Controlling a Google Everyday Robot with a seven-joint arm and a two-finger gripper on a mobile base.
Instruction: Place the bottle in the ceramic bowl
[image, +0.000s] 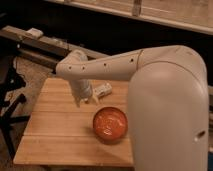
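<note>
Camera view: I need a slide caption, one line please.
Robot arm's gripper well above a wooden table, beside a small pale plastic bottle, with a glossy orange-red ceramic bowl nearby.

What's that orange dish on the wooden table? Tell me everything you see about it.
It is a round, shallow ceramic bowl, glossy orange-red with a paler sheen inside. It sits upright on the wooden table, toward the near right part in the camera view, with nothing visible in it. Only the table touches it. The bottle lies behind it, apart, and the gripper hangs beside that bottle, behind and left of the bowl, clear of it.
</note>
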